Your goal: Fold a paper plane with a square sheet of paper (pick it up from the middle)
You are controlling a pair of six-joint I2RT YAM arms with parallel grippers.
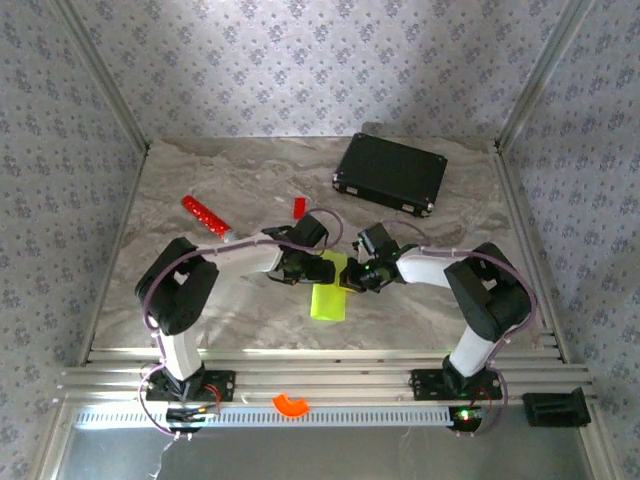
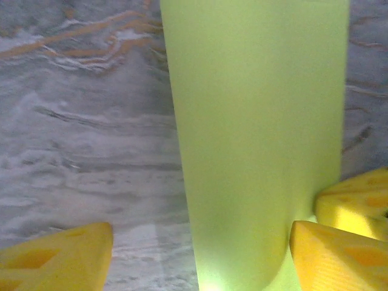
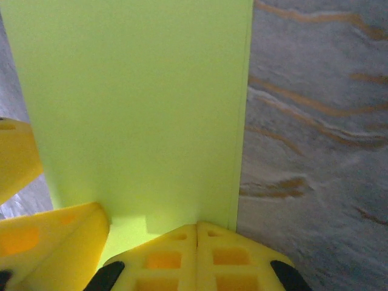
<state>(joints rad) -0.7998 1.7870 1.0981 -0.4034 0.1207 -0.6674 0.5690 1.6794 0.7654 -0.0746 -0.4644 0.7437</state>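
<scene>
My right claw (image 3: 197, 229) pinches the paper (image 1: 328, 300) at its three o'clock edge, at table (image 1: 200, 300) centre; my left claw (image 2: 201, 229), at nine o'clock, straddles it wide. If left closes off-line, I risk a skewed crease or tear.

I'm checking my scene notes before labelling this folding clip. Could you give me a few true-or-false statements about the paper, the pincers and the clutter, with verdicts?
1. The right pincer is shut on the edge of the lime paper. True.
2. The left pincer is shut. False: its jaws stand open, with the paper between them.
3. The black case lies at the far right of the table. True.
4. The orange ring piece rests on the paper. False: it lies at the near edge, well apart from the paper.
5. The red stick lies left of the paper. True.
</scene>
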